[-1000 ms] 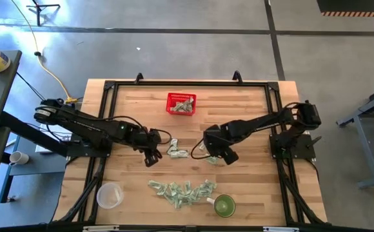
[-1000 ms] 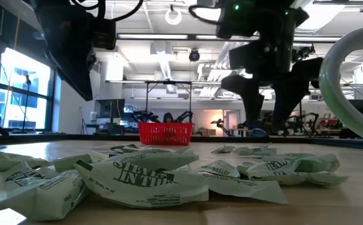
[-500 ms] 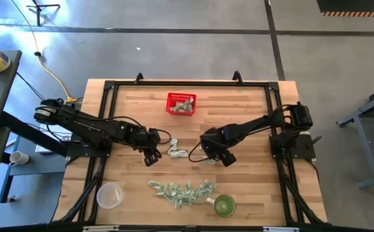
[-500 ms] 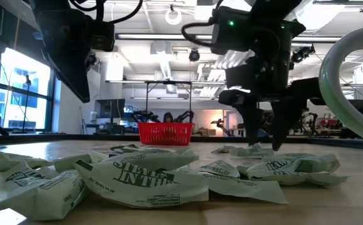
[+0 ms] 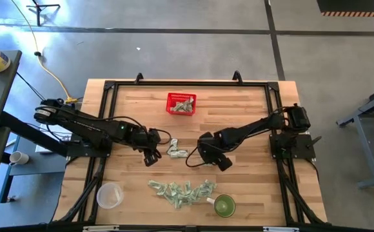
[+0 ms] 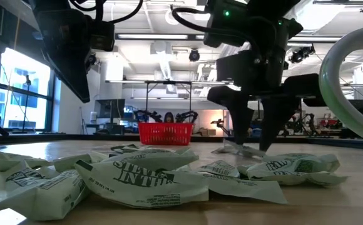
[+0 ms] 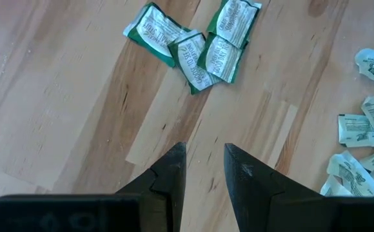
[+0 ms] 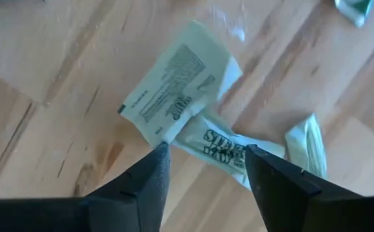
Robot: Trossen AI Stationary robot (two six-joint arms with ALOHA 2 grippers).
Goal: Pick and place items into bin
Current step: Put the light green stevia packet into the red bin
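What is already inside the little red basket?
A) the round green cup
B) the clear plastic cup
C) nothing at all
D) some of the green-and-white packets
D: in the high view the red basket at the far side of the table holds a few green-and-white packets, while the green cup and the clear cup stand on the near edge of the table.

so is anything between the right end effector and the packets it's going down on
Nothing visible. The right end effector is open just above two overlapping packets on bare wood, its fingers to either side. The path across the table to the red basket also looks clear.
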